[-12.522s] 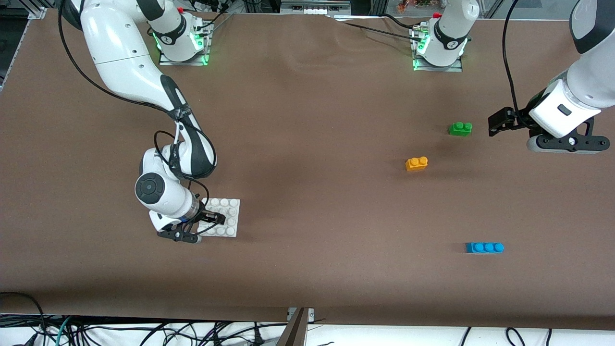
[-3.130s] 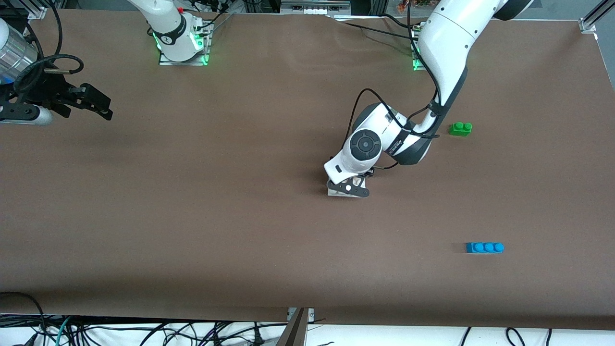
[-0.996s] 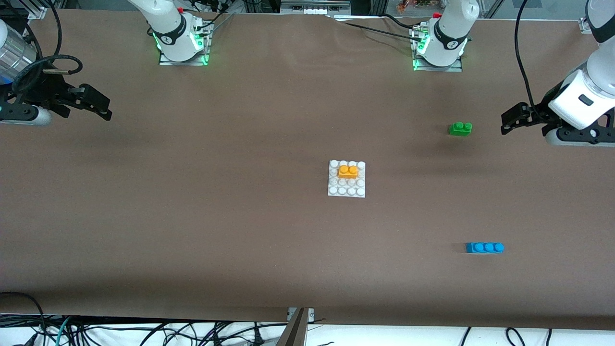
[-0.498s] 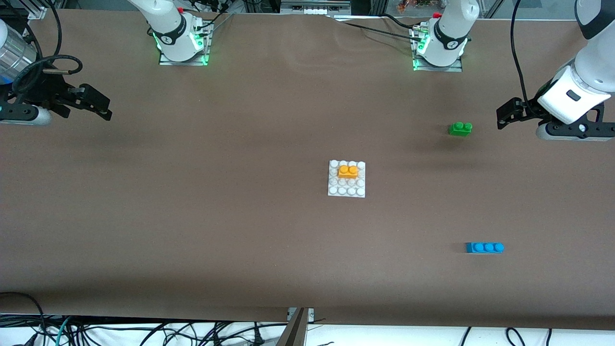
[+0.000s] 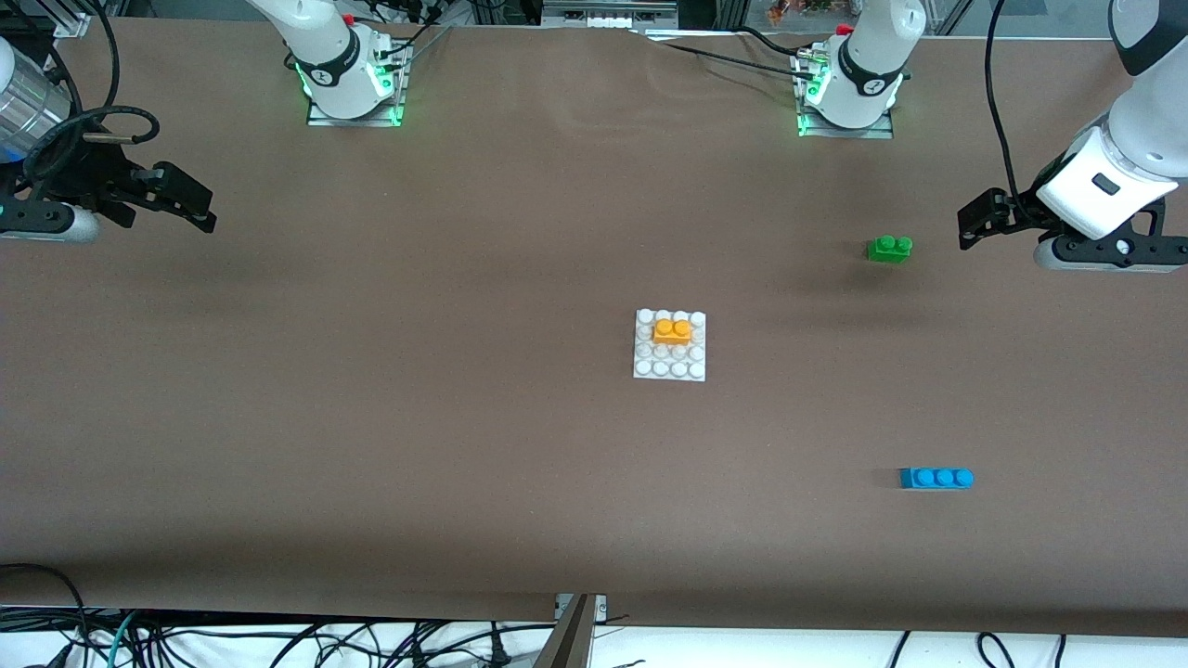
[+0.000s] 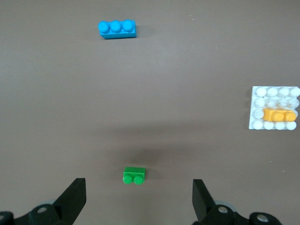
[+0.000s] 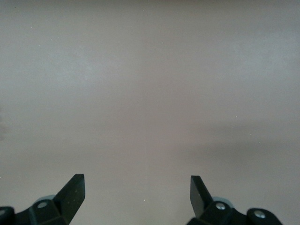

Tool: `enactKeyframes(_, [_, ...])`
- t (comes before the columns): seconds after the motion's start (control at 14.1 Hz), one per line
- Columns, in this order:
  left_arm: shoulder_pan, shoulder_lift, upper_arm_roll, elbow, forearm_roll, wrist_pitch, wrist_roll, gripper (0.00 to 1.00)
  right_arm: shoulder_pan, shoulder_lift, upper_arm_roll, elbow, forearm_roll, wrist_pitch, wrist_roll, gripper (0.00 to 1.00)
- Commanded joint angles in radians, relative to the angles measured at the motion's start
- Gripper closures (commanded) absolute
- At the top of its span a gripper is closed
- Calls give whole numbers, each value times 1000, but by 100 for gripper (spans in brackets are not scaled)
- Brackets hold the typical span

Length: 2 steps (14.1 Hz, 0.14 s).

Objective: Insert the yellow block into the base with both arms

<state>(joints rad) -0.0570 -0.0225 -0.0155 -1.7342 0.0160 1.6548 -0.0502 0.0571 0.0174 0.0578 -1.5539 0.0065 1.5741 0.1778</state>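
The yellow block [image 5: 672, 330] sits pressed onto the base [image 5: 669, 369] (mid-tabletop). Left tool [image 5: 984, 221] hangs released over its end of the tabletop; right tool [image 5: 190, 202] likewise, both empty.

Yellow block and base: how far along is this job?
Looks done: the yellow block sits on the base's studs mid-table. Nothing in hand: the left gripper and right gripper hang open at their table ends. No step appears left.
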Motion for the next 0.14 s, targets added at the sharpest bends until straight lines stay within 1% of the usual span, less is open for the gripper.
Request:
enactKeyframes(0.0, [-9,-14,11,-15,-40,8,1,0,-5,7,2,24,4,-17,-6,1])
enactKeyframes(0.07, [-9,-14,11,-13,-41,8,0,0,-3,9,2,24,4,-17,-6,1])
